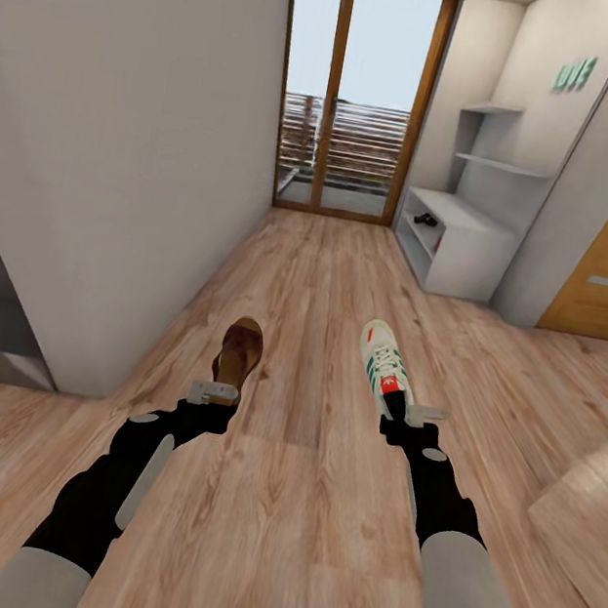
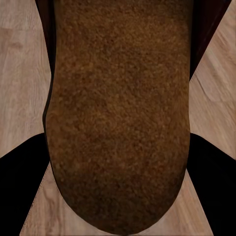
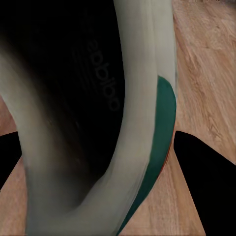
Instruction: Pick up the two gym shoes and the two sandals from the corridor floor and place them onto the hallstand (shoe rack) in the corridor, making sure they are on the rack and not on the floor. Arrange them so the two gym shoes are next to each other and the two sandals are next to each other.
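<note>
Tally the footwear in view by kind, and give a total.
Sandals: 1, the sandal at the left gripper.
Gym shoes: 1, the gym shoe at the right gripper.
Dark, unclear item on the hallstand's lower shelf: 1, too small to identify.
Total: 2 sure, 3 with the unclear item.

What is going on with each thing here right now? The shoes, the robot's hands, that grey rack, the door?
Sandal: held off the floor in the left gripper.
Gym shoe: held by its heel end in the right gripper.
Hallstand: far down the corridor, something small and dark on its lower tier.
Glass door: closed.
Corridor floor: no other shoes seen on it.
</note>
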`<state>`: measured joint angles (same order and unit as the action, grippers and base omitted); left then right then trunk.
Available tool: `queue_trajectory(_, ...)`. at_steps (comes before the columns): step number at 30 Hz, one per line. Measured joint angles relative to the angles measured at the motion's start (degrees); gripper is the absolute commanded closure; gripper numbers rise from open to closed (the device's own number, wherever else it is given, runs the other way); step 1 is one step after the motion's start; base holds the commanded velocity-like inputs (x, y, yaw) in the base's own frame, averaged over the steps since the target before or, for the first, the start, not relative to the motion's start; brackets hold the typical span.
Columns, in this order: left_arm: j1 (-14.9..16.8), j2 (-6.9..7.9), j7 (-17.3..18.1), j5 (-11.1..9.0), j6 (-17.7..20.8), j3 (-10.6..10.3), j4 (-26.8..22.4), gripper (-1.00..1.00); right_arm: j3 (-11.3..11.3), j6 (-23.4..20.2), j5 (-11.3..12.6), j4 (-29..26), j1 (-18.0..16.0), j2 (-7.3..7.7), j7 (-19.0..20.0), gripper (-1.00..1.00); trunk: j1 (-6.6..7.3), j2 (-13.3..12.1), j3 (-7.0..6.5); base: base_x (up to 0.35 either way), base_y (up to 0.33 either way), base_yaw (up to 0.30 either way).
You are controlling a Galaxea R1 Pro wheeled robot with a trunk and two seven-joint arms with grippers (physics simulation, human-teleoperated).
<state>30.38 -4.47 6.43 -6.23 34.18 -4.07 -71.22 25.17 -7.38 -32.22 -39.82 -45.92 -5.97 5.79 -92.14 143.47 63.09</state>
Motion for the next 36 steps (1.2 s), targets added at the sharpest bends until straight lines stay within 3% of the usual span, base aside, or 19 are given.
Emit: queue_trajectory(36, 0.0, 0.00, 0.0, 0.0, 0.0, 0.0, 0.0, 1.00, 0.0, 0.0, 0.0, 0.0, 0.0, 0.00, 0.0, 1.00, 0.00, 0.0, 0.00, 0.346, 0.000, 0.000)
